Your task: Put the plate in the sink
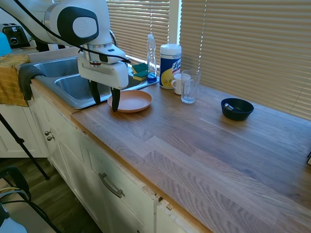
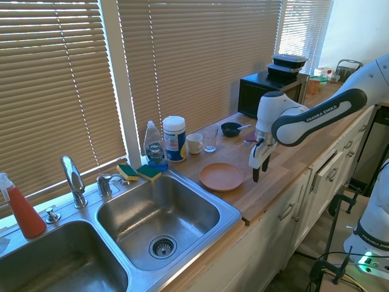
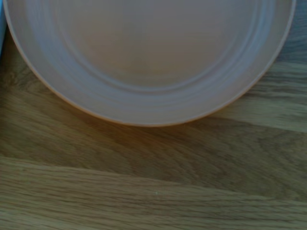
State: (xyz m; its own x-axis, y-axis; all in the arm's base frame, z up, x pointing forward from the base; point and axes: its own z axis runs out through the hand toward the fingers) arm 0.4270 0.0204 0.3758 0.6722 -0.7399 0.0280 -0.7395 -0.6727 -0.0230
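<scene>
Plate (image 1: pixel 129 101) is seen flat on wooden surface (image 1: pixel 204 141), just beside sink (image 2: pixel 155 219) rim, not in a basin. Gripper (image 1: pixel 104 99) is held w/ fingers spread, pointing down at plate's near edge; nothing gripped. Plate rim is shown close-up in wrist view (image 3: pixel 148 62).

A glass (image 1: pixel 189 86) and a white mug (image 1: pixel 178 83) stand close together (the blue bowl (image 1: pixel 236 108) sits off to their right).
</scene>
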